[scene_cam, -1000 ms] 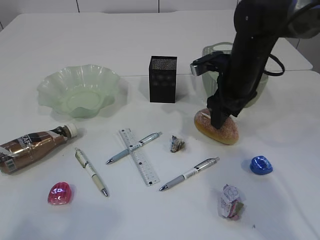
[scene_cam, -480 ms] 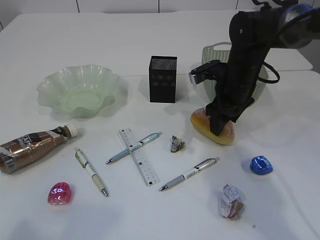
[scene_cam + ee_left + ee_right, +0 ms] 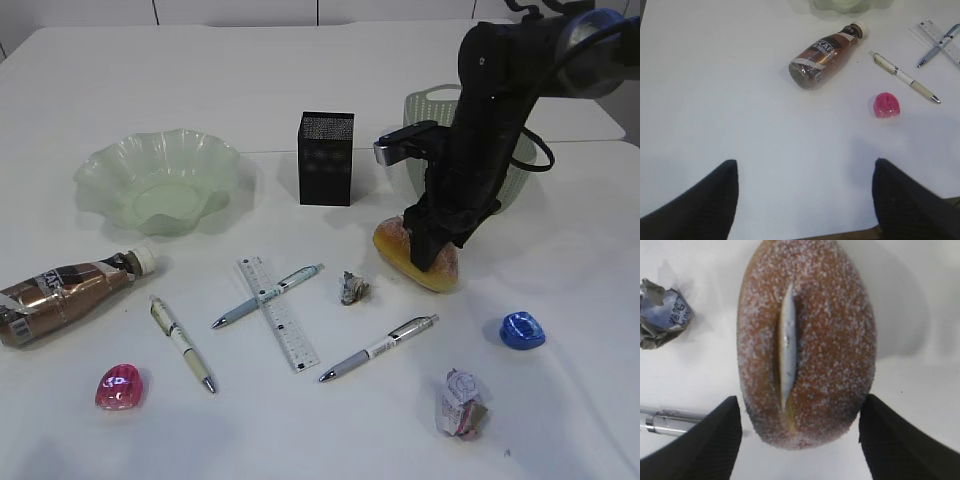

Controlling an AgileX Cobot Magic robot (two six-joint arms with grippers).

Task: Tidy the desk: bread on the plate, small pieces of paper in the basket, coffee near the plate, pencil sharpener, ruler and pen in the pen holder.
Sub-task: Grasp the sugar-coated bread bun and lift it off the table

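Observation:
My right gripper (image 3: 434, 256) is open around the sugar-dusted bread (image 3: 398, 252), its fingers on both sides of the loaf (image 3: 825, 340) in the right wrist view, not gripping it. The green fluted plate (image 3: 100, 172) stands at the far left. The coffee bottle (image 3: 65, 295) lies on its side at the left edge. Three pens (image 3: 183, 343) (image 3: 267, 295) (image 3: 380, 348), a clear ruler (image 3: 278, 312), a pink sharpener (image 3: 119, 386) and a blue one (image 3: 522, 330) lie in front. The black pen holder (image 3: 326, 158) stands mid-back. My left gripper (image 3: 805, 170) is open over bare table.
The pale green basket (image 3: 420, 130) stands behind my right arm. Crumpled paper lies at the centre (image 3: 354, 288) and the front right (image 3: 460, 403). The left wrist view shows the bottle (image 3: 822, 55), pink sharpener (image 3: 887, 105) and a pen (image 3: 905, 77).
My right gripper has moved a little left with the bread between its open fingers, and the bread has shifted left off its earlier spot. Everything else is unmoved.

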